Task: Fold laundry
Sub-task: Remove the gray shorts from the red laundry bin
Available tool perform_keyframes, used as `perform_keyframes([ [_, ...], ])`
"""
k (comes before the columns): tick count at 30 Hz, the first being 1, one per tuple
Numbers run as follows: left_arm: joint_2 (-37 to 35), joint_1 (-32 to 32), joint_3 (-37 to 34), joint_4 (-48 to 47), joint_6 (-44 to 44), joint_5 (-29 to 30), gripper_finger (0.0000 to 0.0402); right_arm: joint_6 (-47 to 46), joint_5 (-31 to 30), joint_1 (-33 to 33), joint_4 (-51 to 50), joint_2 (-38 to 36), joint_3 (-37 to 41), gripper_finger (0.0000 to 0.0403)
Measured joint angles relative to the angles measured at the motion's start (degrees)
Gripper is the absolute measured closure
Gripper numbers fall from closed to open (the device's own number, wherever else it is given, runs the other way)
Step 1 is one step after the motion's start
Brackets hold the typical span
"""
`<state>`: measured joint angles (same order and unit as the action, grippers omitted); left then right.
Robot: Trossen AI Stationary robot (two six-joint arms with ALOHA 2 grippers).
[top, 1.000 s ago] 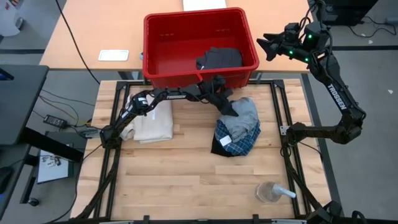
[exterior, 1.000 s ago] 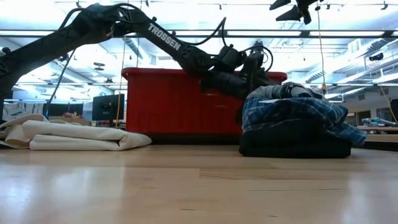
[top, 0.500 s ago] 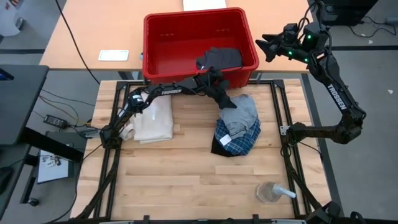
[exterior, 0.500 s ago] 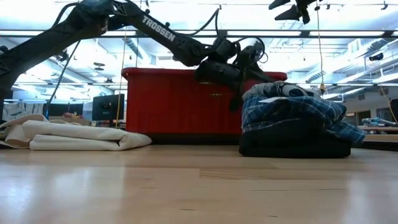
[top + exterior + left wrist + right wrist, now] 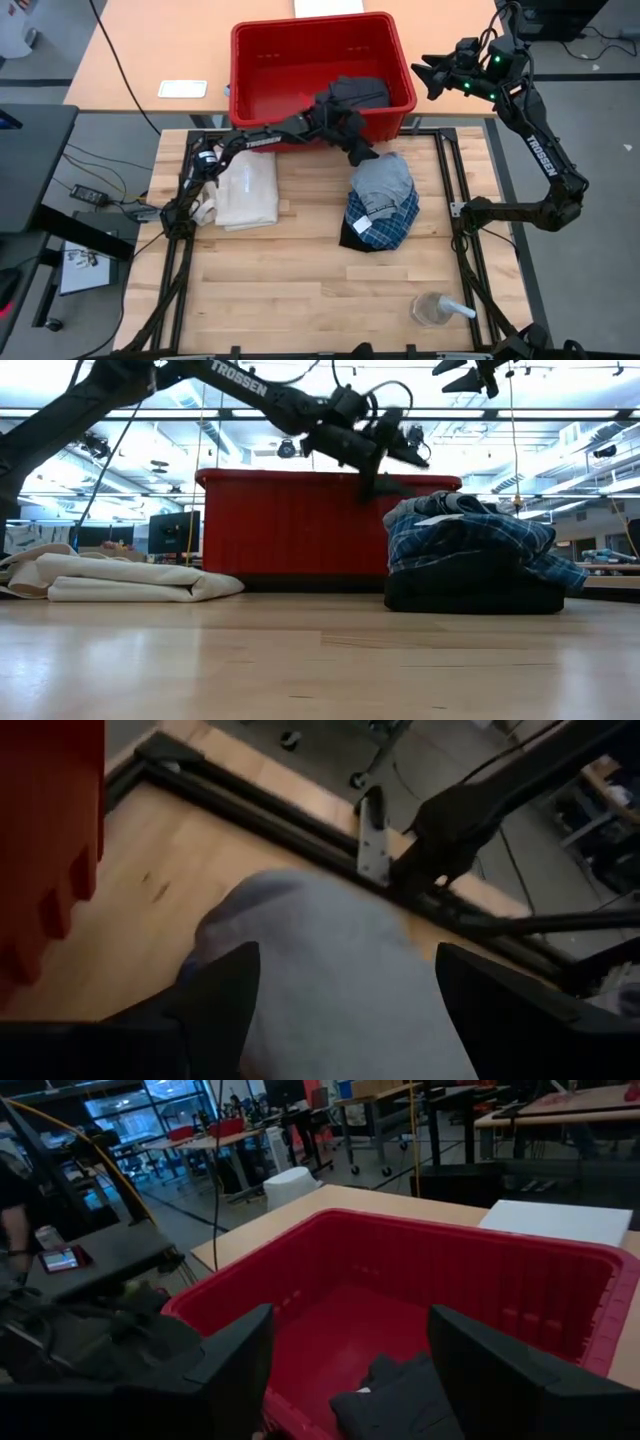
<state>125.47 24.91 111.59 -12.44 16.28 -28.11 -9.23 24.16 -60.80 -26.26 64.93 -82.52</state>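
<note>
The laundry is a stack at the table's middle right: a grey garment (image 5: 385, 183) on a blue-and-white plaid one (image 5: 388, 226), with a black one (image 5: 350, 238) on the wood beneath. In the low view the stack (image 5: 470, 555) stands folded. My left gripper (image 5: 358, 152) hovers open just above and beyond the stack's far left corner, clear of it (image 5: 388, 470); its wrist view looks down on the grey cloth (image 5: 330, 960). My right gripper (image 5: 422, 75) waits open, high over the red bin's right end.
A red bin (image 5: 250, 90) at the far edge holds a dark garment (image 5: 350, 93). A folded cream cloth (image 5: 248, 192) lies at the left. A clear round container (image 5: 435, 308) stands near the front right. Bare wood lies in front of the stack.
My left gripper has risen off the grey garment's far left part and drawn back toward the red bin, rolling as it went. The grey garment stays on top of the stack. My right arm has kept still.
</note>
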Motion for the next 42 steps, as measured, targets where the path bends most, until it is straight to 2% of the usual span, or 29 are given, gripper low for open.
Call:
perform_keyframes([
  [3,-1.86,0.03,-0.09,0.11,3.7,-0.99,0.0101,0.0,0.0,0.0,0.0,0.0,0.0,0.0133],
  [6,-3.13,0.82,0.82,2.27,6.67,-4.45,0.0109,-0.02,-0.08,-0.01,0.03,0.15,0.0,0.0133],
  [13,-2.81,4.55,13.0,6.36,18.7,-18.57,0.0116,-0.76,-0.22,0.0,1.0,2.06,0.0,0.0133],
  [16,-2.77,6.48,16.09,10.65,23.21,-19.44,0.0116,-1.3,-0.31,0.09,1.81,3.47,0.02,0.0133],
  [18,-2.86,9.03,17.89,11.27,24.92,-17.76,0.0116,-1.81,-0.29,0.23,2.75,4.65,0.01,0.0133],
  [21,-2.84,13.27,18.56,10.19,25.91,-11.75,0.0116,-4.05,-0.04,1.03,5.74,6.77,0.02,0.0133],
  [24,-2.72,16.8,18.49,5.63,26.65,-7.58,0.0116,-5.1,0.58,2.46,8.92,8.99,0.01,0.0133],
  [28,-1.59,19.68,18.42,-1.72,25.28,-6.4,0.0116,-6.32,1.03,4.46,12.61,12.06,0.02,0.0133],
  [34,0.69,20.9,18.38,-3.85,23.35,-4.3,0.0116,-8.24,0.52,6.48,19.05,16.22,0.02,0.0133],
  [42,2.85,21.89,18.38,-0.24,17.06,5.97,0.0116,-8.68,-5.16,8.01,27.09,19.96,0.02,0.0133],
])
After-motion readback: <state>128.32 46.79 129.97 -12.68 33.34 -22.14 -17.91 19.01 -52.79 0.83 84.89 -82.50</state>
